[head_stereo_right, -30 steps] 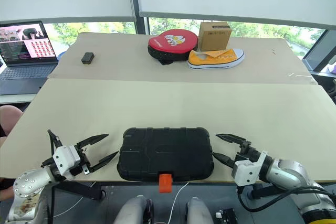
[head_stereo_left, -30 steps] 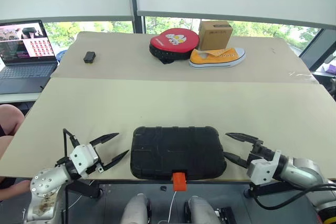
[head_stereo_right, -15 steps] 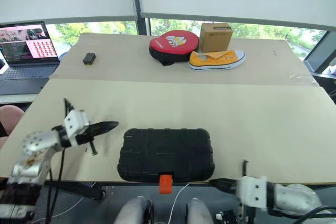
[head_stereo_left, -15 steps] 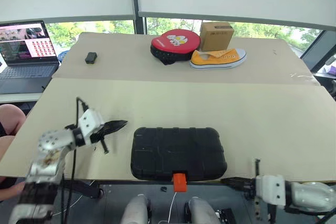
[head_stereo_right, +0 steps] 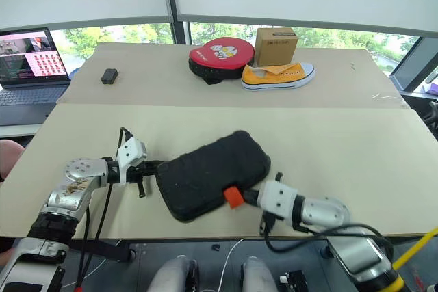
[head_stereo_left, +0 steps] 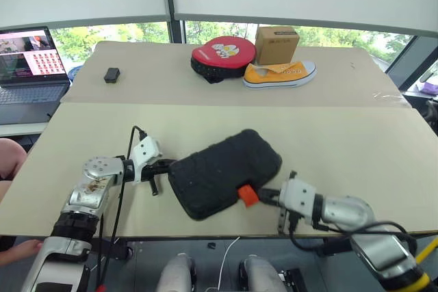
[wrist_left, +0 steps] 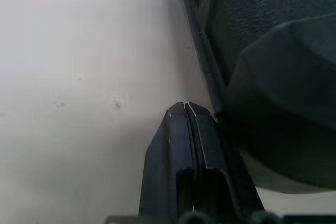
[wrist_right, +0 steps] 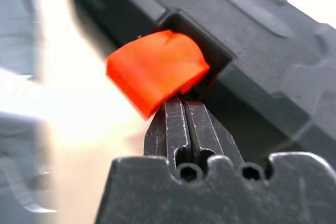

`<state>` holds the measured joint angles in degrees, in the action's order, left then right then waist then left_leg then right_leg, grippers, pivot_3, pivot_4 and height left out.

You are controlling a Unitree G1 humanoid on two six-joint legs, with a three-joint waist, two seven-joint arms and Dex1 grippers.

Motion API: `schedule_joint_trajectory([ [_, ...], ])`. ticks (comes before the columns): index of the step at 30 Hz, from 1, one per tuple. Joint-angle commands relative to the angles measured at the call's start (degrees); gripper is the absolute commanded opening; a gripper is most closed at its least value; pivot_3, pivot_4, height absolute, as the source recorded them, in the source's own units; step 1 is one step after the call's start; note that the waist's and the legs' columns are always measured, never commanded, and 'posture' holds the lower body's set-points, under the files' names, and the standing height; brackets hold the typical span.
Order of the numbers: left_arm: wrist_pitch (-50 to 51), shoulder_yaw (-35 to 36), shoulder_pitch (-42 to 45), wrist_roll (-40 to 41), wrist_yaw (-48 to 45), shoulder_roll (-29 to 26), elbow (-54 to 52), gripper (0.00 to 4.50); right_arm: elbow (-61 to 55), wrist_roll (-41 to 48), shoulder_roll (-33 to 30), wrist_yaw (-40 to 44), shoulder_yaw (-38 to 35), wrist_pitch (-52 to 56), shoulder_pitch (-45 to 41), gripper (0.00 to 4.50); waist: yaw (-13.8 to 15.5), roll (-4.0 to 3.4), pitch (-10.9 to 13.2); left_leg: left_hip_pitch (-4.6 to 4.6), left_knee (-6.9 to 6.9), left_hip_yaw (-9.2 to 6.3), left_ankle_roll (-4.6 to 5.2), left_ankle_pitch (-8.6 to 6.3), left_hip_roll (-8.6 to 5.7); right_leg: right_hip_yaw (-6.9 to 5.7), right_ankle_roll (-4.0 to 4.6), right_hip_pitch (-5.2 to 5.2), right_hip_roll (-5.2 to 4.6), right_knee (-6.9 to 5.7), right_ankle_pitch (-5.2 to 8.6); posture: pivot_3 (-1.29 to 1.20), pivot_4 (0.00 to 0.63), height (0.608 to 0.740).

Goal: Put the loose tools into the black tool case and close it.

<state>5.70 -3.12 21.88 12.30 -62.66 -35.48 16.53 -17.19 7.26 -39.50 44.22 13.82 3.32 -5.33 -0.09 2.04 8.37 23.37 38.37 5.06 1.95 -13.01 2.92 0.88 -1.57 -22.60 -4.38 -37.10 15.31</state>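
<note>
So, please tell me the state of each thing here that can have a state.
black tool case: closed, lying askew on the table
orange latch: sticking out, right gripper's tips under it
left gripper: shut, empty, beside the case
right gripper: shut
laptop: open, screen on

Black tool case (head_stereo_left: 222, 172) closed; contents hidden, so none of the loose tools can be checked. Right wrist view: orange latch (wrist_right: 157, 72) blurred, right gripper (wrist_right: 185, 100) tips tucked beneath it, contact point hidden. Left wrist view: case runs off the frame edge. Laptop (head_stereo_left: 27, 63) cut by the frame edge. Small dark object (head_stereo_left: 111, 74) on far table too small to identify.
</note>
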Motion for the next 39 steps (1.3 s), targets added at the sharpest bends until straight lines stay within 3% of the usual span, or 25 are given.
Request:
schedule_joint_trajectory([
  [1,1.8,2.7,-0.5,2.4,2.6,1.0,-3.3,0.08,5.9,-3.1,3.1,-3.0,-0.7,0.7,-5.5,0.0,0.0,-0.01,0.0,0.0,0.0,0.0,0.0,0.0,0.0,0.01,0.0,-0.02,-0.01,-0.02,-0.01,0.0,0.15,0.74],
  [7,2.8,7.3,-0.2,3.1,4.4,-1.7,-3.4,0.08,10.8,-4.0,3.7,-1.0,-1.7,0.5,-8.6,0.0,-0.2,0.0,0.0,-0.02,0.0,-0.01,0.0,0.0,0.01,0.0,0.0,0.0,-0.01,-0.04,-0.01,0.0,0.15,0.74],
  [11,9.4,8.5,3.6,10.4,-4.0,-5.7,-8.2,0.08,9.3,-1.3,1.0,2.1,-4.3,0.4,-5.1,0.0,0.6,0.02,0.0,0.0,0.0,-0.03,-0.01,0.01,0.02,-0.07,0.0,0.02,-0.06,-0.04,-0.02,0.0,0.15,0.74],
  [15,13.9,4.2,7.8,11.2,-5.9,-5.0,-11.8,0.08,7.0,-0.3,0.2,2.1,-6.0,2.1,-1.3,0.0,1.4,0.02,0.0,0.0,0.02,0.0,0.01,-0.01,-0.08,-0.12,-0.03,0.18,-0.25,0.13,-0.01,0.0,0.15,0.74],
  [19,15.1,-4.2,12.5,6.8,-4.8,0.3,-13.0,0.08,3.1,1.0,0.3,1.4,-7.9,4.1,4.3,0.0,1.1,0.01,0.0,0.07,0.09,0.03,0.05,-0.03,-0.2,-0.09,-0.14,0.2,-0.17,0.14,0.0,0.0,0.15,0.74],
  [28,12.6,-17.0,13.7,-4.7,-2.8,5.5,-5.2,0.08,-7.0,6.6,3.0,0.4,-10.0,7.7,8.9,0.0,0.1,-0.04,0.0,0.06,0.04,-0.11,0.05,-0.03,-0.08,0.04,-0.14,0.07,0.08,0.05,-0.01,0.0,0.15,0.74],
  [33,14.0,-20.2,11.1,-7.0,-3.1,5.4,-5.3,0.08,-10.0,7.9,4.6,-0.9,-9.9,9.9,7.1,0.0,0.3,-0.08,-0.3,-0.18,0.04,-0.09,0.05,-0.04,-0.09,0.04,-0.16,0.35,0.01,0.11,0.0,0.0,0.15,0.74],
  [39,15.1,-19.0,10.5,-6.5,-1.5,6.4,-5.4,0.08,-8.0,5.6,5.5,-1.7,-7.2,10.7,3.8,0.0,0.4,-0.35,-0.8,-0.22,0.03,-0.09,0.07,-0.06,-0.09,0.05,-0.15,0.37,0.0,0.14,0.01,0.0,0.15,0.74],
])
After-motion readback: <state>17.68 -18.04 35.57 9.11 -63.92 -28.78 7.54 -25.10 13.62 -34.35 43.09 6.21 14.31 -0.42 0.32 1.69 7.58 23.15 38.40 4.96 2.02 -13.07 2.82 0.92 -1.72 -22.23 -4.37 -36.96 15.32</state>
